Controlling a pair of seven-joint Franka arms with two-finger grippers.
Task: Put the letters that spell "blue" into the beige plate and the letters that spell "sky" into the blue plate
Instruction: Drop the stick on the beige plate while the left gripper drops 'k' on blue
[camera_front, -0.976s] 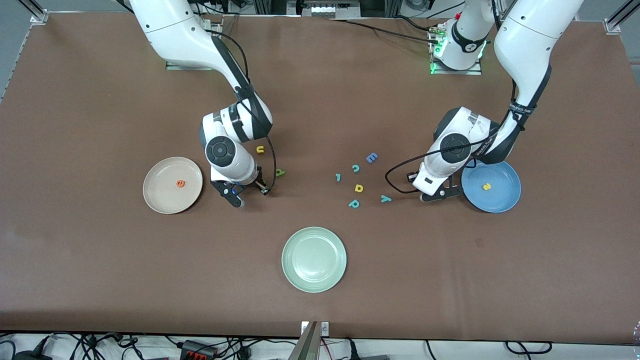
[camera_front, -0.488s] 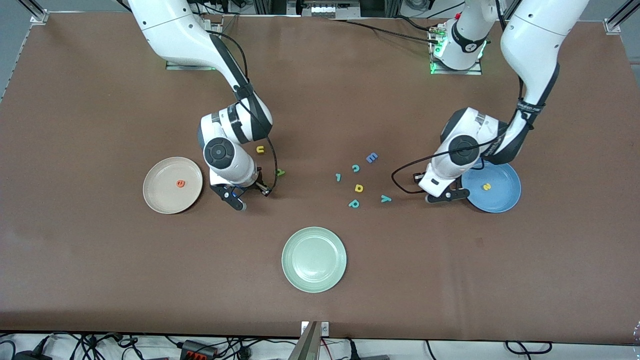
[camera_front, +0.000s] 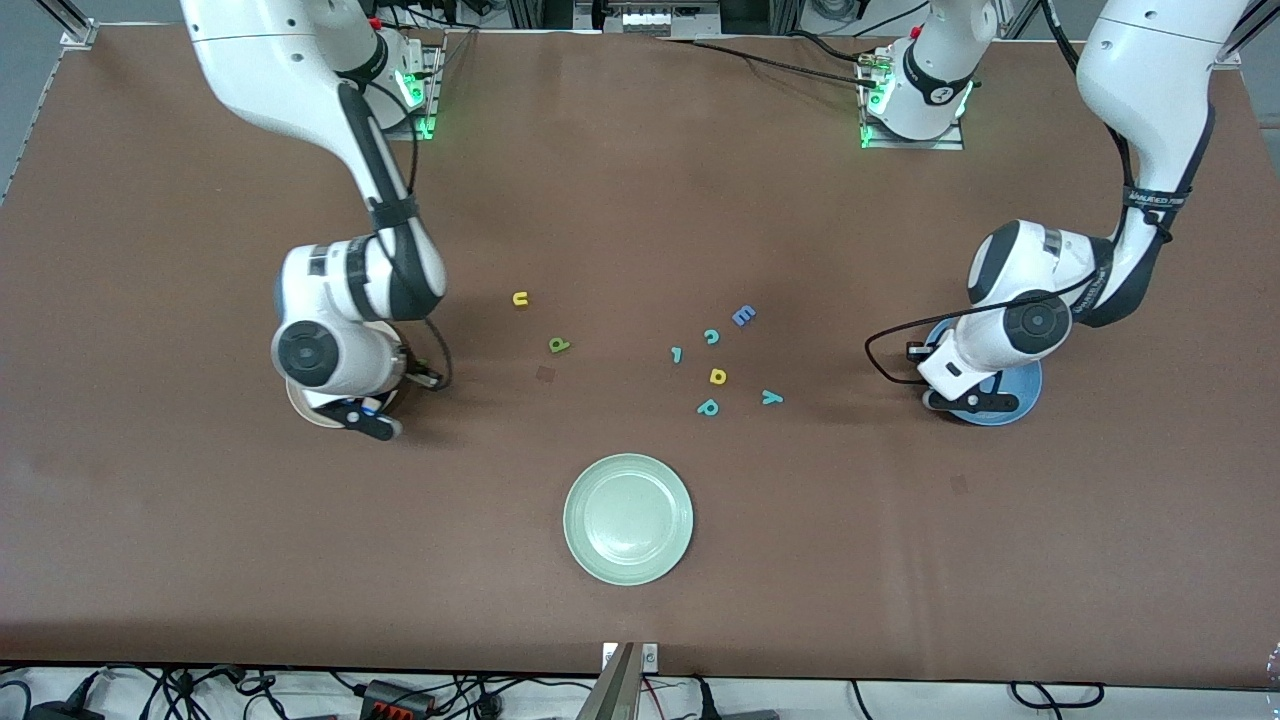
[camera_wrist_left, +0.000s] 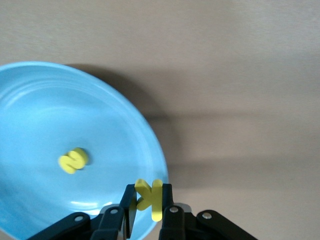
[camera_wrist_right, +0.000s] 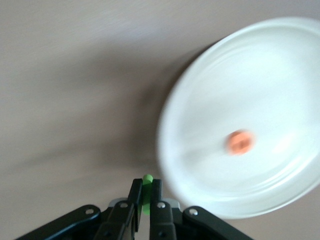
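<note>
Both hands moved over plate rims: left hand clamps yellow "k", right hand green "l".

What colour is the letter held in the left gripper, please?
Yellow: the k in the left gripper, clearest in the left wrist view.

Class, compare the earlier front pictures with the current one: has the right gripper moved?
Yes. The right gripper, shut on a green letter, has moved from beside the beige plate to over it, away from the yellow u.
</note>
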